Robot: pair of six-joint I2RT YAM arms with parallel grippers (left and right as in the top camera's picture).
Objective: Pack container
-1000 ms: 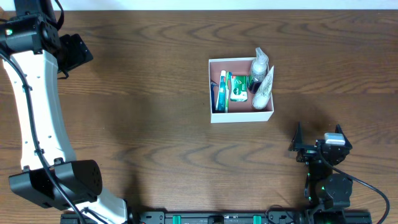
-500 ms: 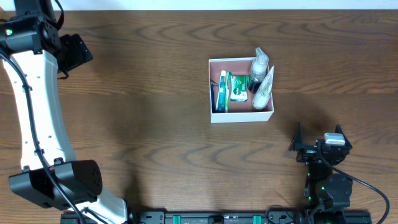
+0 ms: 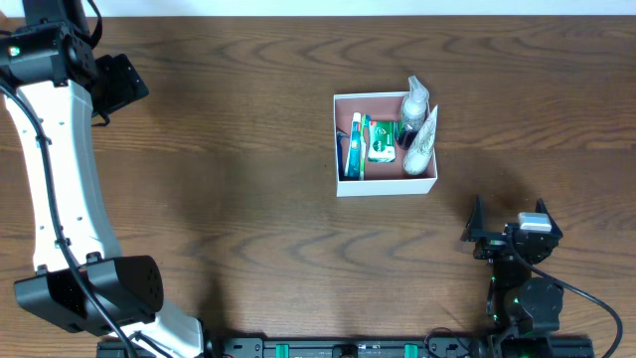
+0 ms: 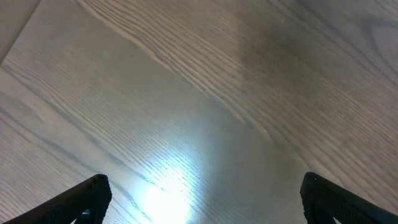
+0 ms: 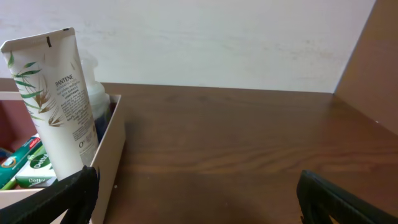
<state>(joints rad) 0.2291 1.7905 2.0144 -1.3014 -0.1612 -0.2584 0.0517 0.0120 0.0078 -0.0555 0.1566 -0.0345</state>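
Nothing has shifted since a second ago: both arms sit where they were and the container has not budged. It lies a little right of the tabletop's middle, somewhat nearer the far edge.

My right gripper is parked by the near edge toward the right corner, well apart from the box, which is ahead of it and to its left. In the right wrist view the container's white wall fills the left side, with the Pantene tube leaning upright inside against that wall. A green and white Dettol pack lies flat on the pink-brown floor behind it. The right fingers are spread wide, gripping nothing and touching nothing. That arm is folded low over its base and looks level across the table.

My left gripper is up near the far left corner, very far from the box, with the white arm stretched out along the left edge. Its fingers stand wide apart over bare, glare-lit wood, empty.
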